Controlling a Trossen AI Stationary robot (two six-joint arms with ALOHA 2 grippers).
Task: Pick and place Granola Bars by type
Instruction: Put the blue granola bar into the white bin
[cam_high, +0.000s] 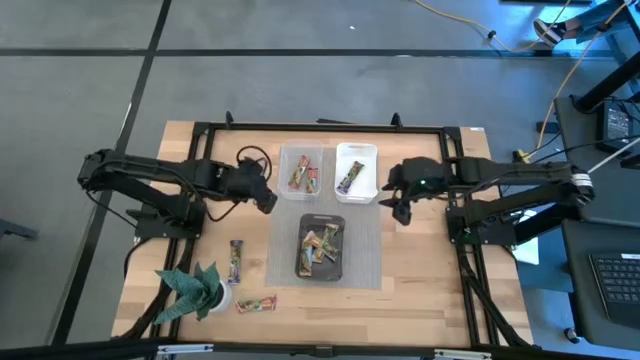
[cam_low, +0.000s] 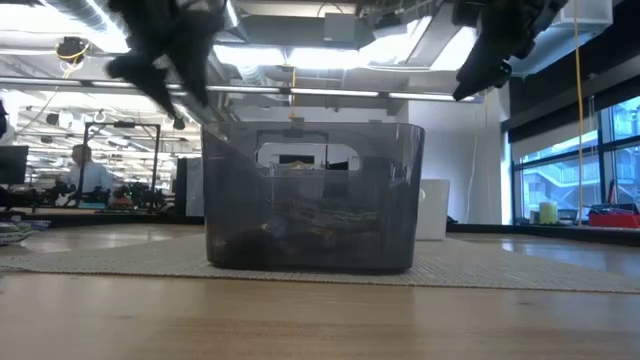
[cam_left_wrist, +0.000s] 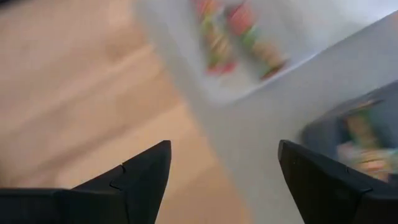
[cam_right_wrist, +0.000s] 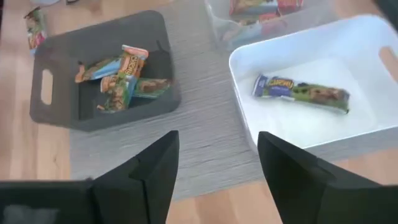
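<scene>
Wooden table (cam_high: 420, 270) under the overhead camera carried a grey mat (cam_high: 365, 250) with three containers on it: a dark tray (cam_high: 321, 247) near the middle, a clear tray (cam_high: 301, 172) and a white tray (cam_high: 356, 172) side by side beyond it. Sorting looked partly done. The clear tray held a few red-and-green bars (cam_high: 303, 177), and the white tray held a single blue-purple bar (cam_right_wrist: 301, 91). Several mixed bars (cam_right_wrist: 121, 78) remained piled in the dark tray, and two more lay on bare wood, one (cam_high: 236, 261) left of the mat and one (cam_high: 256, 302) near the green plant (cam_high: 190, 290), so most of the work seemed left.

Left gripper (cam_high: 266, 200) hovered just beside the clear tray's near-left corner, its fingers (cam_left_wrist: 140, 180) spread apart and holding nothing. Right gripper (cam_high: 402, 208) hung just right of the white tray, released too and empty, with the blue-purple bar lying ahead of it and the dark tray's pile farther off.
</scene>
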